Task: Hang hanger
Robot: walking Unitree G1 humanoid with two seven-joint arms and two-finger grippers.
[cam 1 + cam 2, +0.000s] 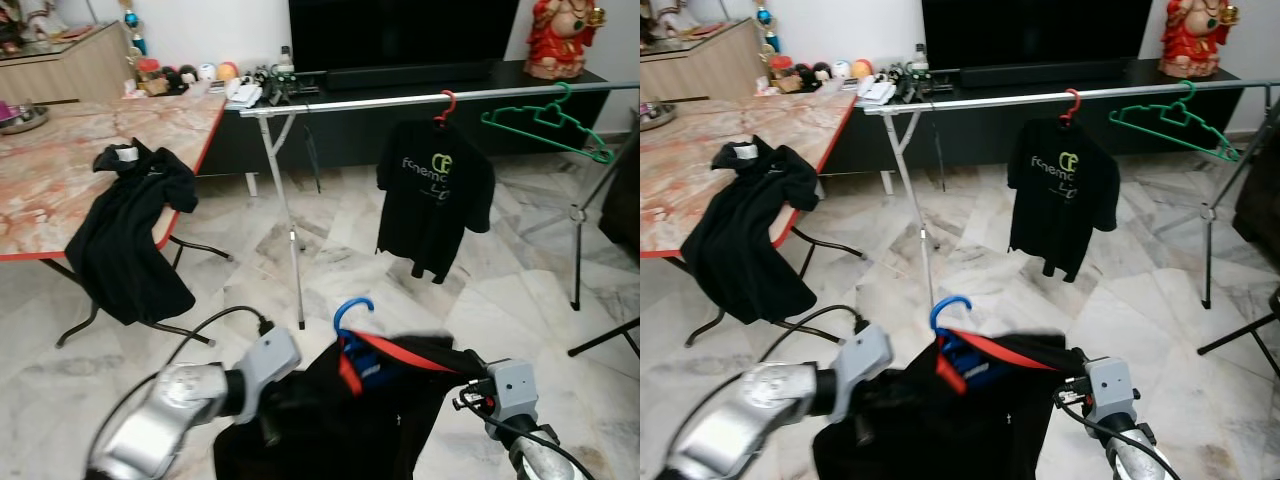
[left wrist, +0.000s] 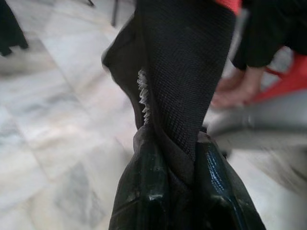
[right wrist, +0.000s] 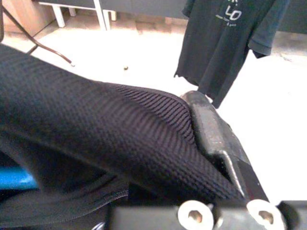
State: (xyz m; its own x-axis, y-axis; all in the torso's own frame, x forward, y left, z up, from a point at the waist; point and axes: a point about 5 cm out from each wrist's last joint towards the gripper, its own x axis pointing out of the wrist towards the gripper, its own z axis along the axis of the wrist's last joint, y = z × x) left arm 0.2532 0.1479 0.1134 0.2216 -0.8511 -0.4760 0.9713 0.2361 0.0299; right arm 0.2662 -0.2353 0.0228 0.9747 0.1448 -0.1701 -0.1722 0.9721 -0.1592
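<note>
A blue hanger (image 1: 352,312) carries a black shirt (image 1: 330,420) with a red collar, held low in front of me between both arms. My left gripper (image 2: 175,143) is shut on a fold of the shirt's black fabric. My right gripper (image 3: 201,124) grips the shirt's other shoulder; one finger (image 3: 213,136) shows and cloth hides the other. The blue hook stands upright, well below and short of the metal clothes rail (image 1: 400,100). On the rail hang a black printed T-shirt (image 1: 435,195) on a red hanger (image 1: 445,105) and an empty green hanger (image 1: 545,125).
A marble-topped folding table (image 1: 60,180) stands at the left with a black garment (image 1: 130,235) draped over its edge. The rail's support legs (image 1: 290,230) and a stand (image 1: 576,230) rise from the marble floor. A dark TV cabinet (image 1: 400,75) lies behind. A person's foot (image 2: 235,91) shows in the left wrist view.
</note>
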